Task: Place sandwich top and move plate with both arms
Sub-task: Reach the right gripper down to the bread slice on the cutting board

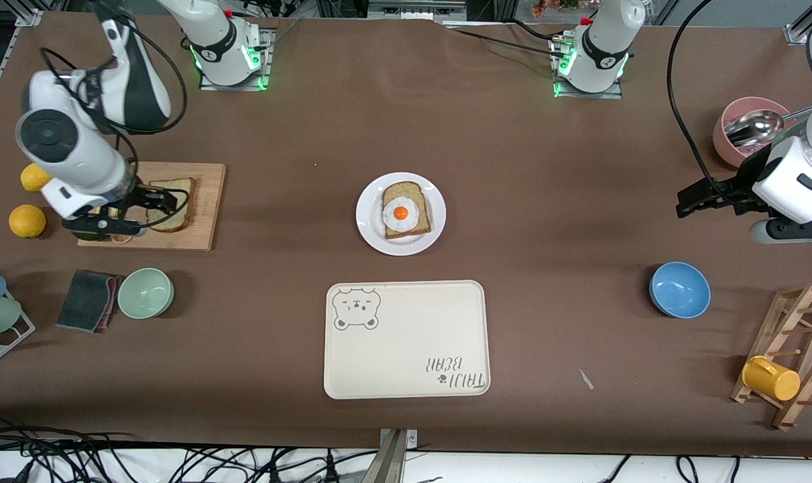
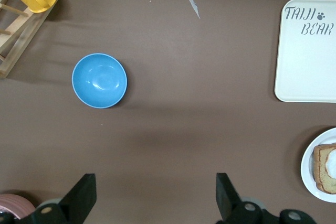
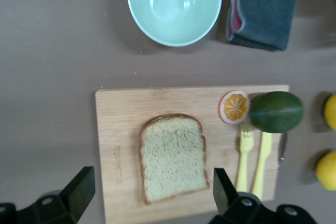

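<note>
Sandwich top [image 3: 173, 157] beside wrist-view-only fork [image 3: 244, 157]

1. You see a matt brown table cover [image 1: 546, 201].
2. Your cutting board [image 3: 131, 129] is pale grained wood.
3. The sandwich top [image 3: 173, 157] looks porous and rough.
4. The plate [image 1: 369, 221] and blue bowl [image 2: 99, 80] look smooth and glossy.
5. The grey cloth [image 3: 262, 9] looks soft.

Light is even and bright, coming from above — soft shadows lie beside the blue bowl [image 1: 679, 289] and the plate [image 1: 372, 231]. The spoon [image 1: 754, 127] shows glare. The right wrist view is slightly blurred — the front view stays sharp.
</note>
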Controlling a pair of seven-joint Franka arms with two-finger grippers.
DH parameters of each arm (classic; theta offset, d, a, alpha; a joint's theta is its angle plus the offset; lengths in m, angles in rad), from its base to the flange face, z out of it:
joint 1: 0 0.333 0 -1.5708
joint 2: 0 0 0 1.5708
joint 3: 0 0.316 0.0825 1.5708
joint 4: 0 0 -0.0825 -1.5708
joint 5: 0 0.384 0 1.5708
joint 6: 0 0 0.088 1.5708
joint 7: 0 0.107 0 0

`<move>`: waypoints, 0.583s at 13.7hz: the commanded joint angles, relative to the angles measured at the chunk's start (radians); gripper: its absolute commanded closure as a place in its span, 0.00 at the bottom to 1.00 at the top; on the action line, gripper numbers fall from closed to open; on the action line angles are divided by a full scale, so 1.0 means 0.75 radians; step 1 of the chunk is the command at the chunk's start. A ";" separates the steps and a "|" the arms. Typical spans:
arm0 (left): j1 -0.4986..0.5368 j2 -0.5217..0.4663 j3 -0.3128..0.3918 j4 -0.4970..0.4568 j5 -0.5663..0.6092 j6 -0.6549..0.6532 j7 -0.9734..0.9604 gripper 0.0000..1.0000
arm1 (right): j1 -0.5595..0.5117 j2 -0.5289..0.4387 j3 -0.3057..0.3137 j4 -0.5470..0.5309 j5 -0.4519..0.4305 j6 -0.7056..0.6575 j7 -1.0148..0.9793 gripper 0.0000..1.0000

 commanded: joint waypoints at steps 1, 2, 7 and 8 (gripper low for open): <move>-0.002 -0.004 0.003 0.018 -0.047 -0.019 0.009 0.00 | -0.005 -0.043 0.008 -0.208 -0.098 0.212 0.165 0.01; -0.004 -0.004 0.003 0.018 -0.047 -0.019 0.007 0.00 | -0.005 -0.024 0.008 -0.238 -0.145 0.276 0.224 0.01; 0.007 -0.004 0.005 0.018 -0.049 -0.019 0.009 0.00 | -0.007 0.121 -0.008 -0.259 -0.238 0.395 0.311 0.09; 0.007 -0.004 0.005 0.018 -0.049 -0.019 0.009 0.00 | -0.007 0.135 -0.016 -0.259 -0.246 0.407 0.311 0.11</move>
